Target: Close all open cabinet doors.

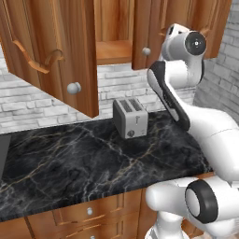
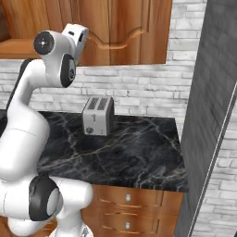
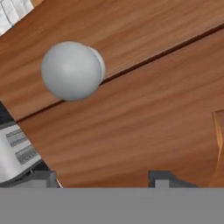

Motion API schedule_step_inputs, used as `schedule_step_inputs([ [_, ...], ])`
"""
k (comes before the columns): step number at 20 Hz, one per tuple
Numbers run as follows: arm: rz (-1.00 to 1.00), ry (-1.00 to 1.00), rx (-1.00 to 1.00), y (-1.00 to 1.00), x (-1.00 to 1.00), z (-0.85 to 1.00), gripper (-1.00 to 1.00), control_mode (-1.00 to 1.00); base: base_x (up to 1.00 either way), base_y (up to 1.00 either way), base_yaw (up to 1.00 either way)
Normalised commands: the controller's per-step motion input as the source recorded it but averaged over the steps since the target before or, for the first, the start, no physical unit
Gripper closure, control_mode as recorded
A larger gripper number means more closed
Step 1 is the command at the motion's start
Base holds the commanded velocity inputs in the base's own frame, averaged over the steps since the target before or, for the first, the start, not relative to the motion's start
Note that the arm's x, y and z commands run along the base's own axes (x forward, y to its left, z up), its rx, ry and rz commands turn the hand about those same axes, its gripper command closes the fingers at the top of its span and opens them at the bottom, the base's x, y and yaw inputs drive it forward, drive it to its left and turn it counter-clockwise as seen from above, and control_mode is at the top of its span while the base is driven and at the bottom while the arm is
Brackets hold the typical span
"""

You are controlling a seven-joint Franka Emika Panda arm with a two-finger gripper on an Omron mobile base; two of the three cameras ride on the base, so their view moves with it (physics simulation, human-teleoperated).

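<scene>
Firstly, gripper [image 3: 103, 179], bottom edge of the hand view: fingertips apart, nothing between them, set close against a wooden face.
- Risk: the round knob [image 3: 72, 70] lies toward the upper left, off the jaws' line. Closing here would likely catch nothing, and a smooth ball could slip out of a partial pinch.
- Risk: a push with the bare tips may skid along the polished wood.

Next, right cabinet door [image 1: 140, 28], top centre of the left base view, with the hand just beside it.
- Hard to make out: whether it sits flush or slightly ajar, and whether the hand touches it, since the wrist covers the spot in both base views.

Then, toaster [image 1: 130, 117], mid-frame on the dark marble counter [image 1: 70, 163], below the doors.
- Risk: a low swing of the elbow could knock it.

Farther, left cabinet door [image 1: 51, 51], upper left, swung wide out over the counter; plainly open, a shelf showing beside it.
- Risk: reaching across could strike its projecting edge, or slam it.

Cut off: the tops and hinges of both cabinet doors.
</scene>
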Motion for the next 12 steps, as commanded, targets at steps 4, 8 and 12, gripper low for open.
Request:
schedule_step_inputs([
  [4,-0.08,0.0,-0.03,-0.05,0.53,-0.04,-1.0,-1.0,0.0,0.0,0.0],
  [8,-0.05,0.0,0.0,-0.06,0.52,-0.06,-1.0,-1.0,0.0,0.0,0.0],
  [12,-0.02,0.0,0.0,-0.12,0.48,-0.18,-1.0,-1.0,0.0,0.0,0.0],
])
